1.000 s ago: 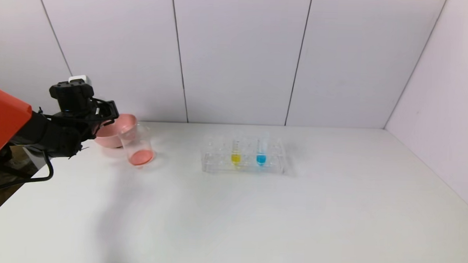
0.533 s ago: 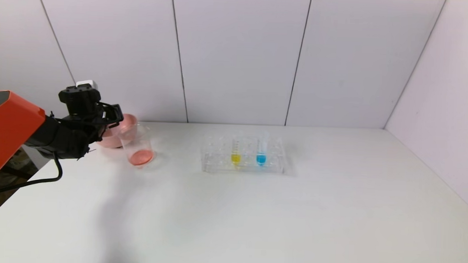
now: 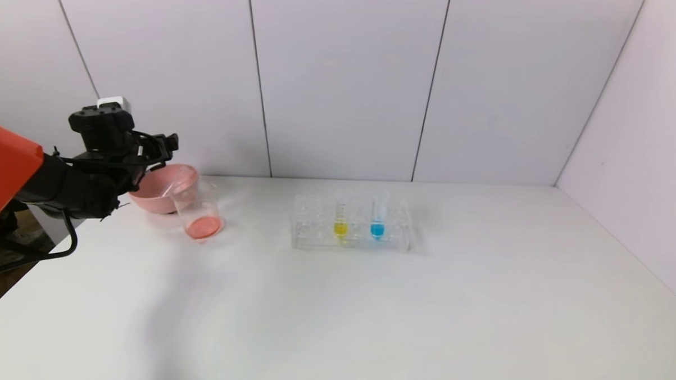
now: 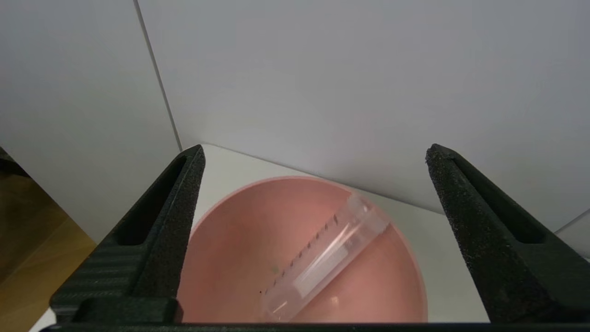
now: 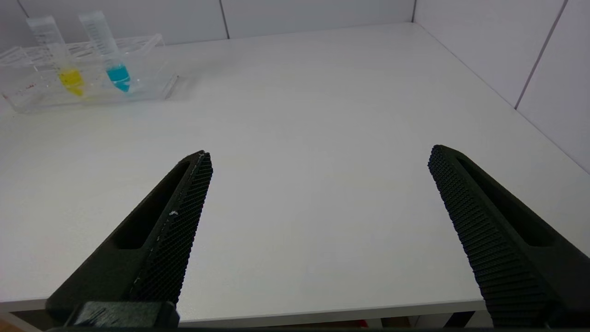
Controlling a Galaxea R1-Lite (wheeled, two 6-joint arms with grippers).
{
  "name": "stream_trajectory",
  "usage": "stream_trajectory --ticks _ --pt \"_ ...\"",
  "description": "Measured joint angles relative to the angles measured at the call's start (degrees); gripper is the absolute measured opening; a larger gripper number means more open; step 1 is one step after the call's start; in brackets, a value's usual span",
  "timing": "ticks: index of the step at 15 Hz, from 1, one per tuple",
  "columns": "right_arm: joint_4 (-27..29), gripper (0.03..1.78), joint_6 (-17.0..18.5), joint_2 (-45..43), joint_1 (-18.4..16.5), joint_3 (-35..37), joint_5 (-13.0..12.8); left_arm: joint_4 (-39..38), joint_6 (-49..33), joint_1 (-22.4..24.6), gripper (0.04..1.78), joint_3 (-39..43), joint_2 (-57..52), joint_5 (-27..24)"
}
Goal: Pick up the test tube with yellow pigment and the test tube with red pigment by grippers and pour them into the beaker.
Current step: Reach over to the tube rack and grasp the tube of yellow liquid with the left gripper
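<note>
The test tube with yellow pigment (image 3: 341, 219) stands in the clear rack (image 3: 314, 234); it also shows in the right wrist view (image 5: 59, 55). The beaker (image 3: 199, 210) holds red-pink liquid and stands in front of the pink bowl (image 3: 152, 199). A clear graduated tube (image 4: 322, 251) with no visible liquid lies slanted inside the bowl (image 4: 221, 240). My left gripper (image 3: 166, 143) hangs open and empty just above the bowl, also seen in its wrist view (image 4: 315, 148). My right gripper (image 5: 318, 154) is open and empty over the table's front edge, out of the head view.
A tube with blue liquid (image 3: 377, 220) stands in the rack beside the yellow one. The white table (image 3: 367, 315) meets the wall right behind the bowl. The table's left edge lies under my left arm.
My left gripper has opened and let the clear tube go into the bowl, and more of the bowl shows. Rack, beaker and the rack's tubes have not moved.
</note>
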Motion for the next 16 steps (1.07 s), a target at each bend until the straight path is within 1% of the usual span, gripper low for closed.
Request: stream_trajectory --ticks 1,3,5,7,11,12,13,14,16 --pt "0.00 1.71 -0.04 0.00 0.00 0.00 0.00 1.11 0.02 -0.15 1.75 0.11 -1.85 -0.05" --pt "0.02 1.71 -0.04 0.00 0.00 0.00 0.02 5.41 -0.16 -1.00 1.76 0.94 -6.89 -0.77" --pt "0.00 1.71 -0.01 0.00 0.00 0.00 0.00 10.37 -0.30 -2.12 1.76 2.91 -12.85 -4.40" --pt "0.00 1.71 -0.01 0.01 0.00 0.00 0.00 14.15 -0.16 -3.54 1.76 7.55 -19.15 -11.59" --pt "0.00 1.71 0.00 0.00 0.00 0.00 0.00 16.24 1.77 -6.66 1.76 21.60 -30.18 -31.24" --pt "0.02 1.71 -0.01 0.00 0.00 0.00 0.00 16.96 2.71 -8.13 1.76 24.83 -32.70 -35.43" --pt "0.02 1.71 -0.04 0.00 0.00 0.00 0.02 17.40 3.50 -10.44 1.76 27.76 -34.97 -38.49" --pt "0.00 1.71 -0.04 0.00 0.00 0.00 0.00 17.53 3.85 -13.39 1.76 30.21 -36.91 -39.81" --pt "0.00 1.71 -0.01 0.00 0.00 0.00 0.02 17.13 4.27 -20.58 1.76 34.54 -40.08 -40.12"
